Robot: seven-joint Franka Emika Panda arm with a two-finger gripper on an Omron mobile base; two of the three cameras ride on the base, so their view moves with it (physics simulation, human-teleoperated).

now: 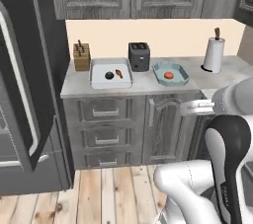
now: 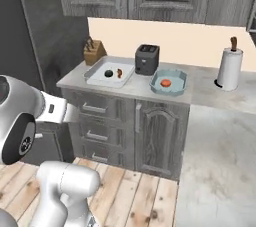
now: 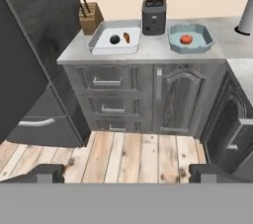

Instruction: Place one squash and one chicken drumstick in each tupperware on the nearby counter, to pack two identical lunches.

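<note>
On the counter [image 1: 143, 86] stands a white rectangular tupperware [image 1: 96, 83] [image 3: 99, 45]. It holds a dark green squash [image 1: 109, 75] [image 2: 108, 73] [image 3: 114, 39] and a chicken drumstick [image 1: 119, 73] [image 2: 119, 73] [image 3: 127, 37] side by side. To the right, a pale blue-green octagonal tupperware [image 1: 184, 78] [image 2: 180, 87] [image 3: 205, 43] holds an orange-red squash [image 1: 169, 75] [image 2: 166, 83] [image 3: 186, 39]. My gripper [image 3: 127, 174] hangs open and empty, well back from the counter and above the wooden floor, facing the cabinets.
A black toaster [image 1: 139, 56] stands between the two containers, a knife block [image 1: 81, 56] at the counter's left end, a paper towel roll [image 1: 214, 53] to the right. A dark fridge [image 1: 24, 94] flanks the left. The counter turns a corner at the right.
</note>
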